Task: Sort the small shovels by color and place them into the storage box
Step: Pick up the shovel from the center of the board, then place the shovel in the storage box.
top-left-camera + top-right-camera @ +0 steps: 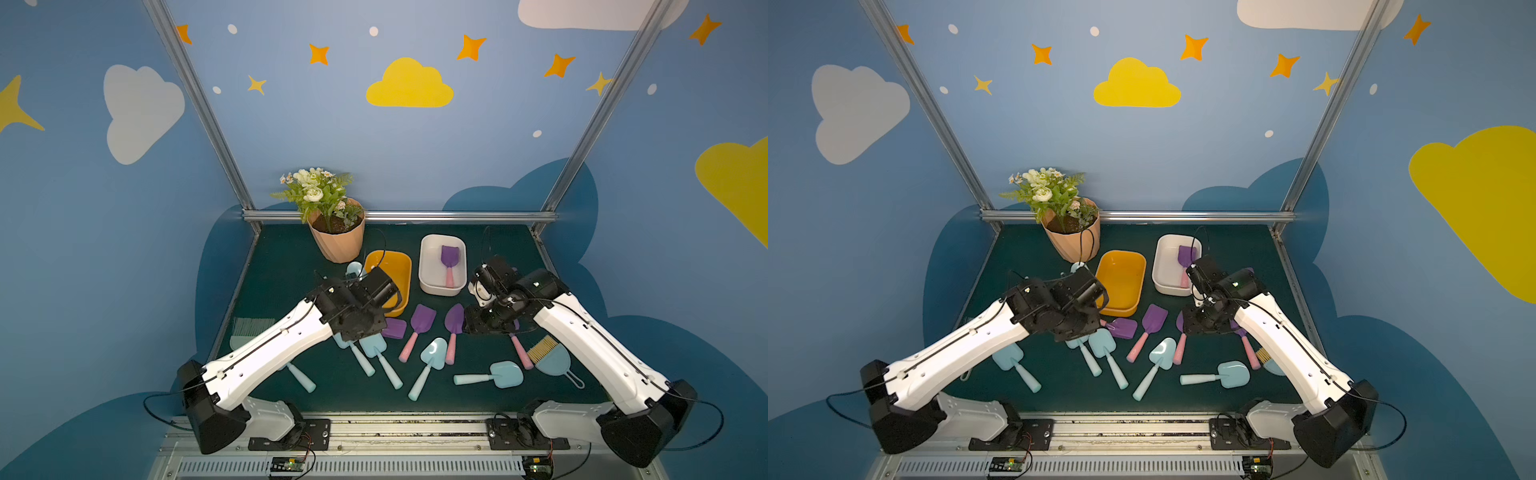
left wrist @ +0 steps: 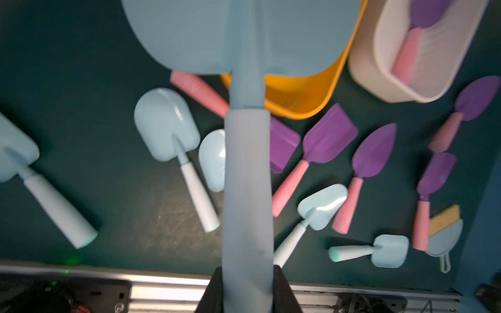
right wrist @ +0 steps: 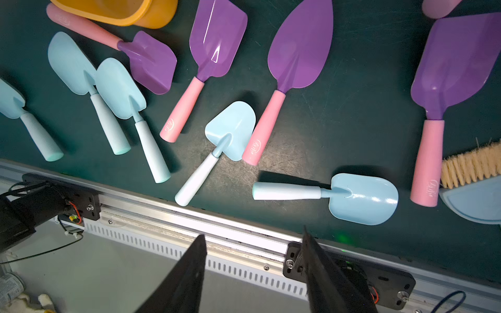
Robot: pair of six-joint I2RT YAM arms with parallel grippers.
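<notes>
Left wrist view: the left gripper [image 2: 247, 268] clamps the pale handle of a light blue plastic shovel [image 2: 244, 40], its blade raised by the yellow plastic tub [image 2: 311, 92]. A purple, pink-handled shovel [image 2: 284, 143] lies just beside that tub. The right gripper [image 3: 253, 233] hangs empty, jaws apart, near the white tub [image 1: 428, 286].

Soft, even overhead light fills both top views, though the dark green table mat [image 1: 282, 266] stays dim. Wide-angle distortion splays the silver aluminium frame posts [image 1: 928, 104] outward at the edges. In the left wrist view the light blue plastic shovel [image 2: 248, 168] nearest the lens is out of focus, and some things behind it are slightly smeared. The right wrist view is sharp: white glints sit on the pale blue round-bladed shovel [image 3: 363, 199], short soft shadows lie beside handles, and the ribbed aluminium front rail [image 3: 168, 216] is blown out.
</notes>
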